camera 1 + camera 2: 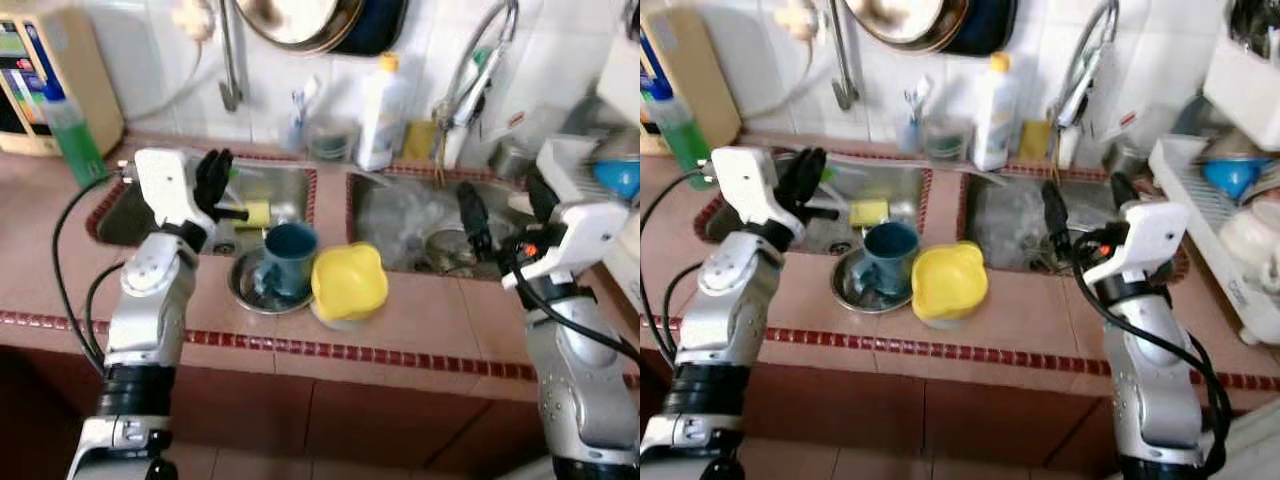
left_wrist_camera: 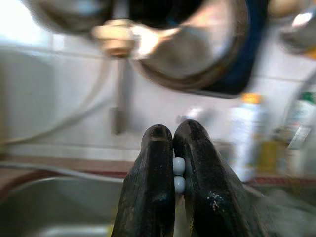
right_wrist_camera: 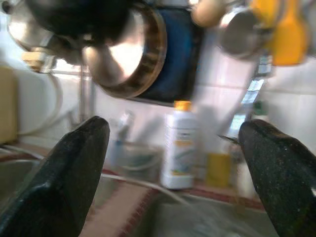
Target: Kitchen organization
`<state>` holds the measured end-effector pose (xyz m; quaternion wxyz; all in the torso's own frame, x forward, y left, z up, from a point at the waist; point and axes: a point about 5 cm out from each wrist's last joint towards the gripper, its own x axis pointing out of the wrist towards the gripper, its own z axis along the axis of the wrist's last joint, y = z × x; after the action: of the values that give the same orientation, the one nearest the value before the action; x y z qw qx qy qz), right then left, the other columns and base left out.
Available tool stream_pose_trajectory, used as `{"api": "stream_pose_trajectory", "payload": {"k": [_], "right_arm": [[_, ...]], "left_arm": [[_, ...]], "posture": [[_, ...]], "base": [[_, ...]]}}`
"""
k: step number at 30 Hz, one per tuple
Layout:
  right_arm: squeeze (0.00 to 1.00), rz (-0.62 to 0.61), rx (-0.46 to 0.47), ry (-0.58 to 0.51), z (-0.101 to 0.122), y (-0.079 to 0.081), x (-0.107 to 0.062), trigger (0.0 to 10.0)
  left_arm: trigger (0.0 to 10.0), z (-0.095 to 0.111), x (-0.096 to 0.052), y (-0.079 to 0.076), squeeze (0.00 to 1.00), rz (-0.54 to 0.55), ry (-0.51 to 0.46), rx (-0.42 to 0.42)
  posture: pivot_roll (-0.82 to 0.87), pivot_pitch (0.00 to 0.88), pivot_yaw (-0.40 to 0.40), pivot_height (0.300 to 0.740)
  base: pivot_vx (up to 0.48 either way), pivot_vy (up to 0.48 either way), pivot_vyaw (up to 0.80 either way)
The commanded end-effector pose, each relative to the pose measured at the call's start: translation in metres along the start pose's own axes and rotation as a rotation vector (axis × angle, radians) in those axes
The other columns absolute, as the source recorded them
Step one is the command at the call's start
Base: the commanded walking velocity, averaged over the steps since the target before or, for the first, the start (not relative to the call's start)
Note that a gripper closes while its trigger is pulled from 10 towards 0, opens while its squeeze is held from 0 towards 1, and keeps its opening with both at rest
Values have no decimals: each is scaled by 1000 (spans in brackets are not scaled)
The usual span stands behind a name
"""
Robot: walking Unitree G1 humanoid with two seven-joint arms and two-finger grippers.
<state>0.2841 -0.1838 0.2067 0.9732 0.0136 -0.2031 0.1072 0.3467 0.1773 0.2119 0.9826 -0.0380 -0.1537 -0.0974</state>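
A teal mug (image 1: 288,260) stands in a steel dish (image 1: 243,288) on the tiled counter between two sinks. A yellow upright bowl (image 1: 348,283) rests just right of it. A yellow sponge (image 1: 258,213) lies in the left sink (image 1: 290,185). My left gripper (image 1: 215,182) hovers over the left sink, left of the mug, shut on something thin with white, rounded ends. Above the right sink (image 1: 400,215) my right gripper (image 1: 505,208) is held wide open and empty, its fingers (image 3: 74,173) pointing toward the back wall.
A green soap bottle (image 1: 72,135) and a beige appliance (image 1: 40,75) stand at the back left. A white bottle (image 1: 380,115), a cup with brushes (image 1: 300,125) and the tap (image 1: 475,60) line the wall. Pans (image 1: 300,20) hang above. A dish rack (image 1: 1240,230) sits at the right.
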Motion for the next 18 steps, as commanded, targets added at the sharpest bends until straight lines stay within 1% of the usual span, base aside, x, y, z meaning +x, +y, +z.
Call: {"api": "stream_pose_trajectory", "payload": {"k": [1,6,8,10,11,14,16,18], "right_arm": [[0,12,-8,-11,4,-1,1,10000],[0,17,-8,-2,4,-1,0,10000],[0,14,-2,10,3,-1,-1,10000],[0,12,6,24,2,-1,-1,10000],[0,6,6,41,1,-2,-1,10000],[0,-43,-58,153,-7,-7,-3,10000],[0,-52,-55,169,-8,-8,-3,10000],[0,-45,-62,191,-5,-10,-6,10000]], "left_arm": [[10000,3,2,-3,0,-9,-8,-6],[10000,2,2,-3,0,-4,-9,-8],[10000,-1,2,-2,0,9,8,-13],[10000,-2,3,-2,0,13,21,0],[10000,-3,3,-1,0,14,27,6],[10000,-5,6,-1,0,13,36,38],[10000,-6,10,-1,0,20,49,31],[10000,-8,18,-3,0,11,74,37]], "posture": [[-122,0,-30,740],[-126,0,-30,740],[-129,0,-29,740],[-133,0,-28,740],[-133,0,-28,740],[-137,0,-28,740],[-143,0,-28,740],[-158,0,-28,740]], "base": [[270,0,0],[0,0,0],[0,0,0],[0,0,0],[0,0,0],[0,0,0],[0,0,0],[0,0,0]]}}
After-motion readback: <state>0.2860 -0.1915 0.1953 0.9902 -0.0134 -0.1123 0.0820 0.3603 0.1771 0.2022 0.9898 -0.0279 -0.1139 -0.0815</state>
